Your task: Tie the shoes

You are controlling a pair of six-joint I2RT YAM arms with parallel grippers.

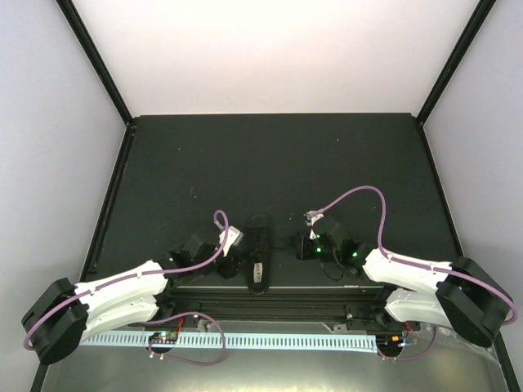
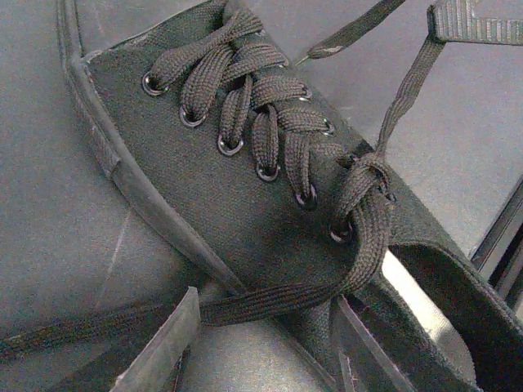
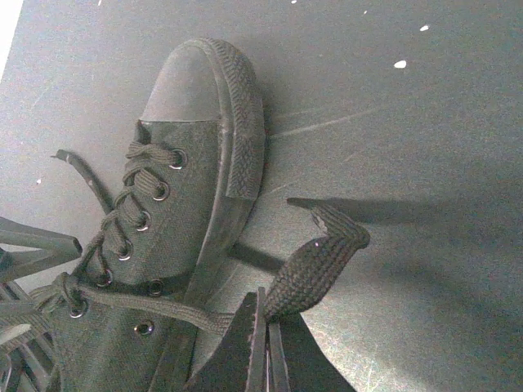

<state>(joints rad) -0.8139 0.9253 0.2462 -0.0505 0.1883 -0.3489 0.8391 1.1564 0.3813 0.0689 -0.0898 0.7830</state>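
The black shoe (image 1: 258,249) lies between the two arms, toe pointing away, with a pale patch at its near end. In the left wrist view the shoe (image 2: 204,188) fills the frame with its laces crossed. One lace strand (image 2: 270,300) runs sideways from the top eyelet across the gap of my left gripper (image 2: 265,304), whose jaws stand apart on either side of it. My right gripper (image 3: 265,314) is shut on the folded end of the other lace (image 3: 315,261), to the right of the shoe (image 3: 180,204). In the top view the left gripper (image 1: 229,263) and the right gripper (image 1: 299,246) flank the shoe.
A dark mat (image 1: 270,163) covers the table between pale walls. A black rail (image 1: 270,296) runs along the near edge just behind the shoe's heel, with a white slotted duct (image 1: 245,340) in front of it. Purple cables loop over both arms.
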